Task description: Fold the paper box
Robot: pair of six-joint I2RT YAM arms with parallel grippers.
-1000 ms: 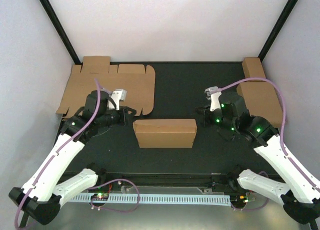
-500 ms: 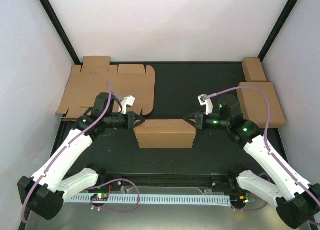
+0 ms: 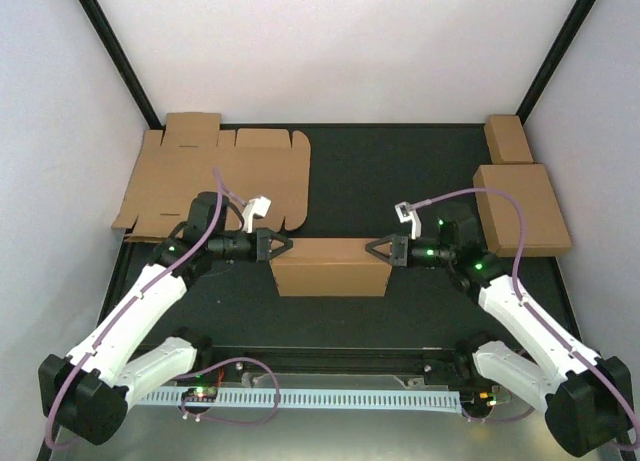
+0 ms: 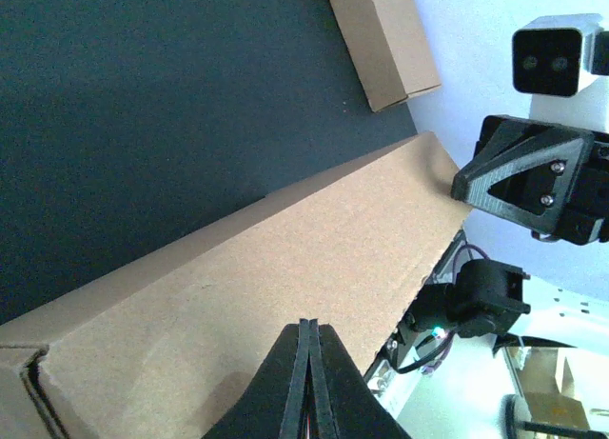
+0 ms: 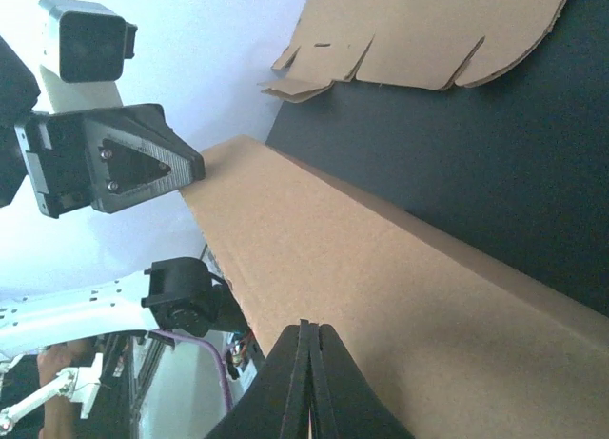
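In the middle of the overhead frame, the paper box (image 3: 330,269) lies on the black mat (image 3: 400,171) between my two claws. My left claw (image 3: 280,246), fingers pressed together on nothing, pokes its tip against the box's left end. My right claw (image 3: 375,249), pinched together the same way, meets the right end. At upper left, a flat cardboard sheet (image 3: 220,171) with rounded tabs lies just above my left wrist. At right sits a square folded box (image 3: 525,206), with a small brown box (image 3: 507,138) above it in the corner. White walls (image 3: 330,51) and black corner posts (image 3: 115,51) close the space in. A white slotted strip (image 3: 330,396) runs along the bottom.
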